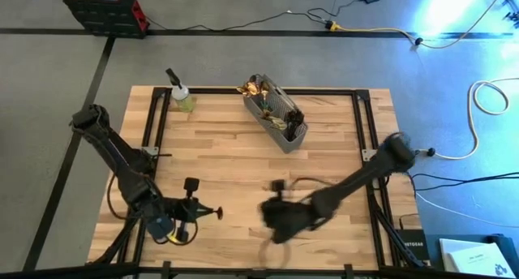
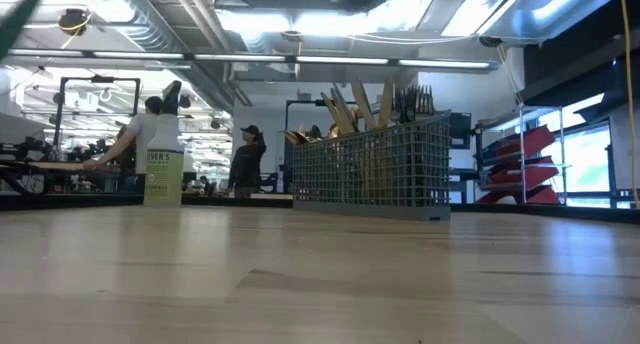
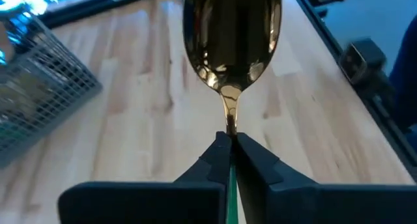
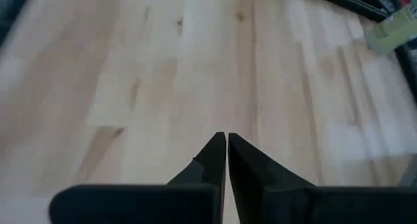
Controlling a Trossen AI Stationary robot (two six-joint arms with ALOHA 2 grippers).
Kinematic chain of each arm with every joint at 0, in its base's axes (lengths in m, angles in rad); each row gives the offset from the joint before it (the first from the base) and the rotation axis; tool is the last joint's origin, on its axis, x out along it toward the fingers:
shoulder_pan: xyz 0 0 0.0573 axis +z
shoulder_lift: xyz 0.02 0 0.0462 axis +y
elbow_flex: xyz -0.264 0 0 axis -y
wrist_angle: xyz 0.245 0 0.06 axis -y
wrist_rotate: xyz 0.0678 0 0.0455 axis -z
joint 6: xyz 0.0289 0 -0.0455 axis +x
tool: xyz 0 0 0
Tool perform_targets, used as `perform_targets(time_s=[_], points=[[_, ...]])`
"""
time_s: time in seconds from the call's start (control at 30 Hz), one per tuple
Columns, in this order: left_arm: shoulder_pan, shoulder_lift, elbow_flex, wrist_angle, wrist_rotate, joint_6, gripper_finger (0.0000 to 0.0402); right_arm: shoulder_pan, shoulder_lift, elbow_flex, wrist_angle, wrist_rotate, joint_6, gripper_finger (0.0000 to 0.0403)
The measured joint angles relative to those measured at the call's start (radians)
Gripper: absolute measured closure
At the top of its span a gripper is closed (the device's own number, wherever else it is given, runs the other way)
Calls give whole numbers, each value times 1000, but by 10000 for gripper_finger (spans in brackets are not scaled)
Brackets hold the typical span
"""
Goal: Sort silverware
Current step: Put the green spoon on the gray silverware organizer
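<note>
In the left wrist view my left gripper (image 3: 229, 142) is shut on a gold spoon (image 3: 231, 35) with a green handle. In the high view that gripper (image 1: 203, 210) is over the table's near left part. My right gripper (image 4: 226, 146) is shut on nothing and hovers over bare wood at the near middle (image 1: 272, 218). The other silverware (image 1: 263, 91) stands upright in the grey mesh caddy (image 1: 276, 115) at the far middle; its gold and dark ends (image 2: 365, 104) stick out above the rim. Neither gripper shows in the low view. My left gripper pinches the spoon between its two fingers at the top of the green handle (image 3: 230, 182), just behind the gold neck (image 3: 229, 116). The fingers lie along the spoon. The bowl sticks out ahead of the fingertips over the tabletop, its hollow side facing the camera.
A spray bottle with green liquid (image 1: 180, 96) stands at the far left corner and also shows in the low view (image 2: 162, 169). Black rails (image 1: 361, 125) run along the table's sides. People stand in the room beyond the table (image 2: 245, 159). Bare wood lies between the arms and the caddy.
</note>
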Motion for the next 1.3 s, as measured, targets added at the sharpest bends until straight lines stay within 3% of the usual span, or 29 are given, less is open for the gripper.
perform_targets(time_s=[0.13,0.37,0.53,0.7,0.93,1.3], points=[[53,-1,0,60,-1,104,401,9,-188,-273,177,24,83,403],[192,-31,1,185,18,327,401,23,-493,-696,574,39,78,403],[358,-85,1,291,181,459,401,25,-670,-940,794,12,64,403],[529,-130,1,326,320,525,401,29,-807,-1106,895,12,21,403],[747,-136,1,380,524,547,401,27,-1071,-1281,903,-14,-20,403],[1007,-84,1,508,779,580,401,27,-1567,-1359,561,-15,-108,403]])
